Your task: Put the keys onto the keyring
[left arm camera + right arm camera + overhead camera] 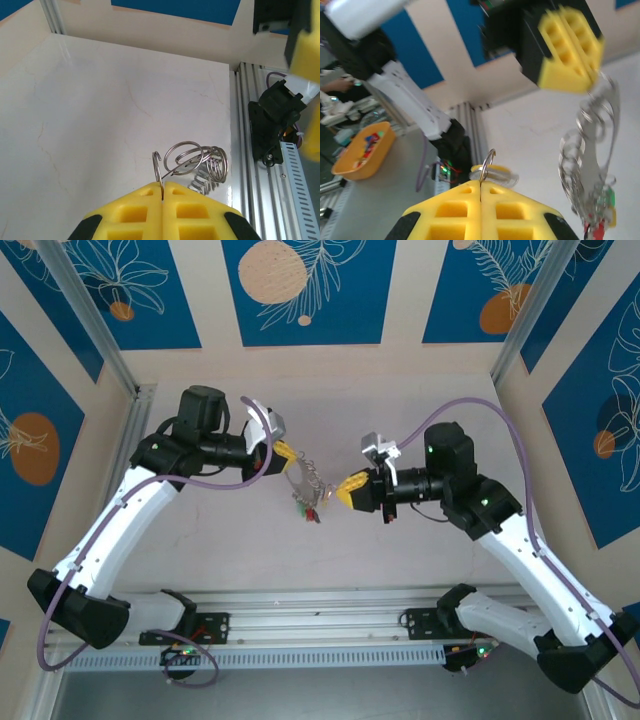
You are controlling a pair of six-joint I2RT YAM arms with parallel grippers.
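My left gripper [291,453] is shut on the thin wire of the keyring [303,476], held above the table. In the left wrist view the wire end of the keyring [159,167] rises from between the closed yellow pads [145,210], with small split rings [196,156] threaded beside it. The bunch of keys [312,508] with green, yellow and red tags dangles below the loop. My right gripper [341,492] is just to the right of the bunch. It is shut on the small ring of a single key [488,162] with a yellow tag. The hanging keys [592,170] are to its left.
Aluminium rails [330,625] run along the near table edge by the arm bases. Frame posts [95,330] stand at the back corners. An orange bowl [362,150] of coloured bits sits off the table. Pale tabletop [90,110] lies beneath both grippers.
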